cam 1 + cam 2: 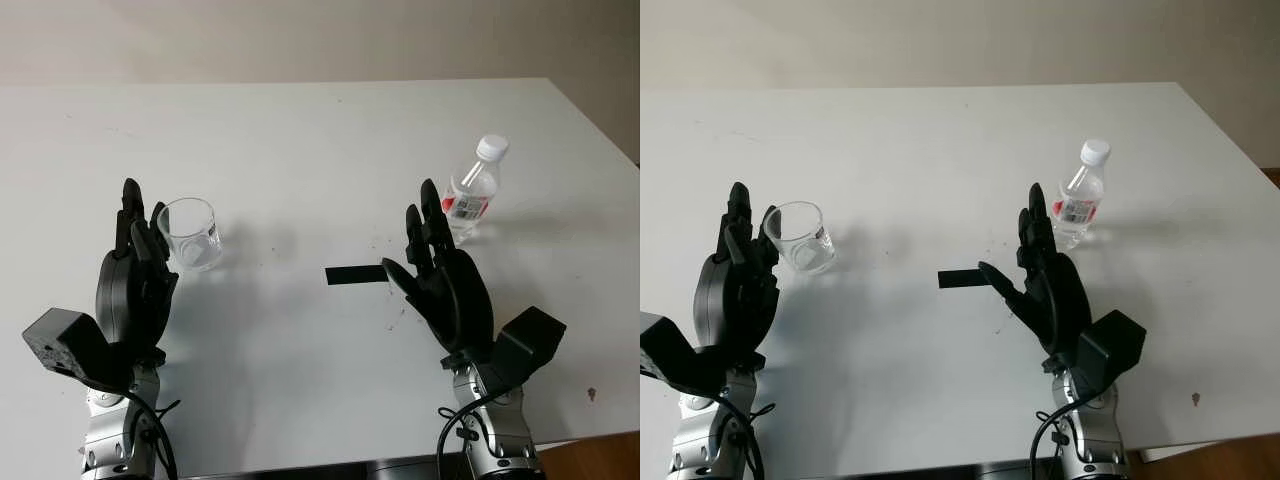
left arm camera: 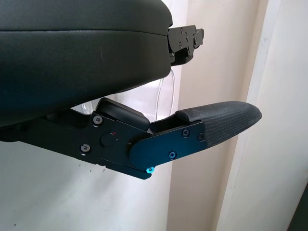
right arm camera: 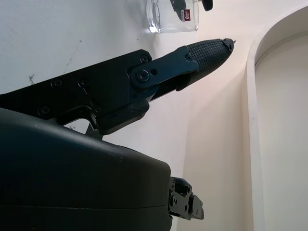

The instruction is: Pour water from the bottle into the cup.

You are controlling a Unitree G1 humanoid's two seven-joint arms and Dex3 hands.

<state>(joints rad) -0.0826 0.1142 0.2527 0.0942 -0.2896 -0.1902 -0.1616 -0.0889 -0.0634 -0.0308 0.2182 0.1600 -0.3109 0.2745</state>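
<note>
**Both hands open, bottle and cup untouched**

White table held everything. Landmark: short strip of black tape stuck on the table near its middle.

Clear plastic water bottle with white cap and red label stood upright, beyond the tape and off to the robot's right side of it, cap on. In the right wrist view the glass cup with its small red tag showed just past the thumb tip.

Clear, empty-looking glass cup sat on the robot's left side of the tape, well apart from it, well apart from the bottle too.

Black right hand was raised over the table just right of the tape, thumb tip near the tape's end, fingers pointing toward the bottle, held nothing, wide open. Fingertips were short of the bottle, not touching it.

Black left hand was up on the far left of the tape, just beside the cup, open, gripped nothing. Cup's rim showed between its fingers and thumb in the left wrist view.
</note>
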